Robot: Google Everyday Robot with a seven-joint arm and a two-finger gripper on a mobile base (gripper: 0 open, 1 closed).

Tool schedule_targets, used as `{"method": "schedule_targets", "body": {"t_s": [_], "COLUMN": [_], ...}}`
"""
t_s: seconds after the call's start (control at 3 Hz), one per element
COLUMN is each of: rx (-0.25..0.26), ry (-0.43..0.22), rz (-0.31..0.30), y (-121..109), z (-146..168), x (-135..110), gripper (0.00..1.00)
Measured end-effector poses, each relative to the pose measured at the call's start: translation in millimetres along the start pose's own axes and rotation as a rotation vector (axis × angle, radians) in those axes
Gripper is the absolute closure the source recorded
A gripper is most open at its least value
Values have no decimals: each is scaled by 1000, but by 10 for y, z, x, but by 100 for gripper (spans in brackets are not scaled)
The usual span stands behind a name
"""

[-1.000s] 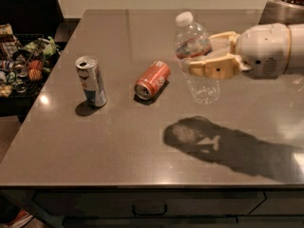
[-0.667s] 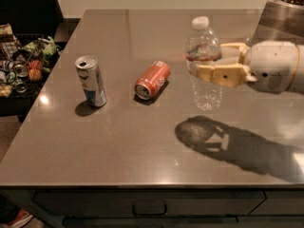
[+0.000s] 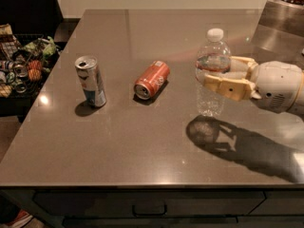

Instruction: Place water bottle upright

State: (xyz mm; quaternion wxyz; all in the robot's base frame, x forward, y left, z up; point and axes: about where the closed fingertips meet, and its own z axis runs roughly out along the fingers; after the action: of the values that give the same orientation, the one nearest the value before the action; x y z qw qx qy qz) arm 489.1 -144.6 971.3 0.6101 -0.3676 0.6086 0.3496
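Standing upright, the water bottle (image 3: 210, 101) is grasped mid-body by the tool (image 3: 216, 75); toppling is risked if released before its base meets the worktop (image 3: 142, 151)

Clear ribbed plastic water bottle (image 3: 212, 51) upright in a cream two-finger gripper (image 3: 214, 73) at a grey table (image 3: 142, 146)
Its fingers (image 3: 229, 86) clasp the bottle's middle from the right; to the left an orange soda can (image 3: 152, 80) lies on its side, and a silver-blue slim can (image 3: 90, 81) stands beyond.
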Motion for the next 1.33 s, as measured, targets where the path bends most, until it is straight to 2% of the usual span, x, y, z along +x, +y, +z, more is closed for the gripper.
{"method": "schedule_targets", "body": {"t_s": [0.33,1.0,1.33], "rx": [43,88,89], "ry": [-21,-107,-145], "rz": [18,57,62], "y": [-30,-93,-111], "z": [-80,-177,-199], "x": [149,315,376], "gripper": [100,100,78]}}
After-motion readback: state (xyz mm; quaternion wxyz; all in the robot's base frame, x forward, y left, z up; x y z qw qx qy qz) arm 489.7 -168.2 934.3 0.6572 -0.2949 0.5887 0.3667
